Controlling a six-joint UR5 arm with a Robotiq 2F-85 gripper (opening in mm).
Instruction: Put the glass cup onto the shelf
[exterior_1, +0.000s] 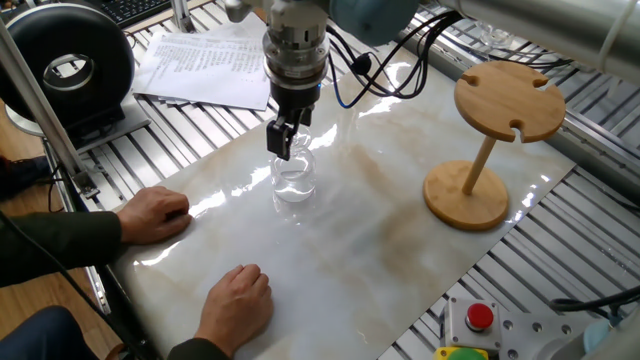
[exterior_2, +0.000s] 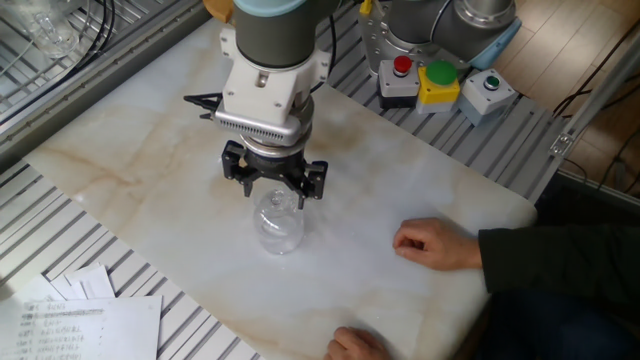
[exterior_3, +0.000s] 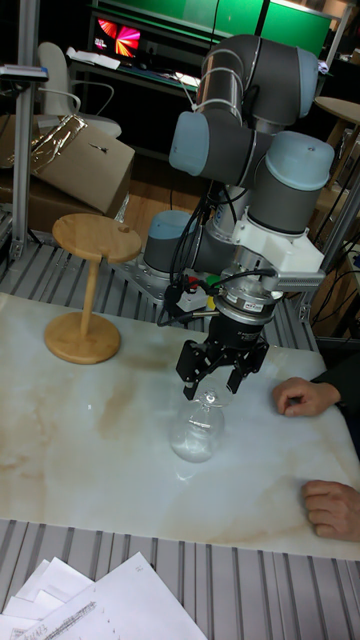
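Note:
The glass cup (exterior_1: 293, 180) (exterior_2: 278, 225) (exterior_3: 197, 432) stands upside down on the marble tabletop, bowl down and foot up. My gripper (exterior_1: 284, 140) (exterior_2: 274, 188) (exterior_3: 214, 380) hangs right over it, open, with its fingers spread on either side of the foot and stem and not closed on them. The shelf (exterior_1: 508, 100) (exterior_3: 97, 240), a bamboo stand with a slotted round top, stands apart near the table's edge, with nothing on it. The other fixed view does not show it.
A person's two hands (exterior_1: 155, 212) (exterior_1: 238, 295) (exterior_3: 305, 395) rest on the table close to the glass. Papers (exterior_1: 195, 65) and a black round device (exterior_1: 70, 65) lie beyond the marble. A button box (exterior_2: 420, 80) sits at the table's corner.

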